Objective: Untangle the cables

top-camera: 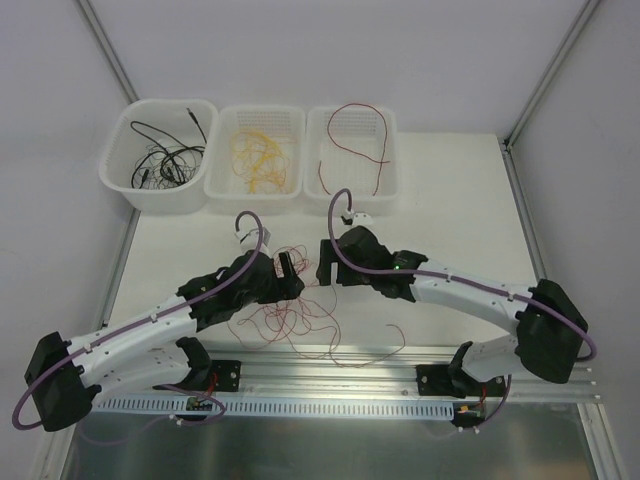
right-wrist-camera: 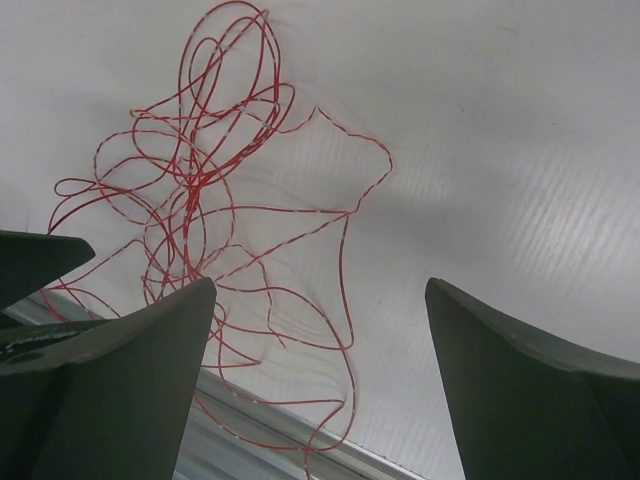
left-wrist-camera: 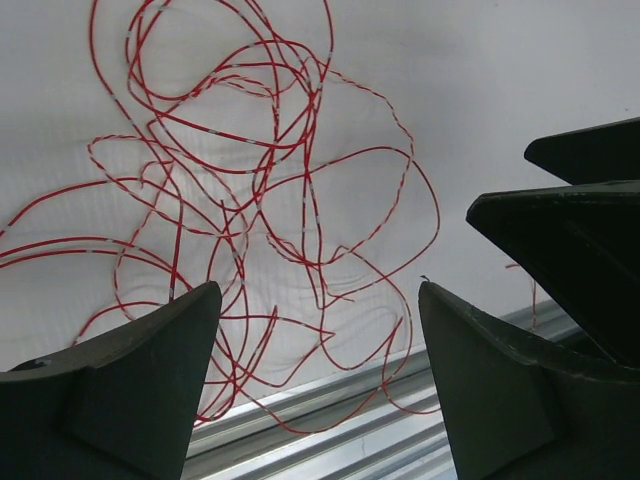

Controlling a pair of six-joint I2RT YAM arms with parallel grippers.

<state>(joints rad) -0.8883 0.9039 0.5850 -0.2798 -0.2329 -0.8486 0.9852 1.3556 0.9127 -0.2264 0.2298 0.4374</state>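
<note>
The cables on the table are one loose tangle of thin red wire (top-camera: 285,320) lying just in front of both grippers, near the front rail. My left gripper (top-camera: 285,265) hangs above it, and in the left wrist view the gripper (left-wrist-camera: 320,290) is open, with the red loops (left-wrist-camera: 245,225) on the table behind the gap and nothing between the fingers. My right gripper (top-camera: 325,268) sits close beside it, tips nearly facing. In the right wrist view that gripper (right-wrist-camera: 320,285) is open too, and the tangle (right-wrist-camera: 200,180) lies to its left.
Three white baskets stand along the back: the left one (top-camera: 160,200) holds black cables (top-camera: 165,160), the middle one (top-camera: 252,200) yellow cables (top-camera: 258,150), the right one (top-camera: 350,200) a single red cable (top-camera: 386,150). An aluminium rail (top-camera: 330,375) runs along the near edge.
</note>
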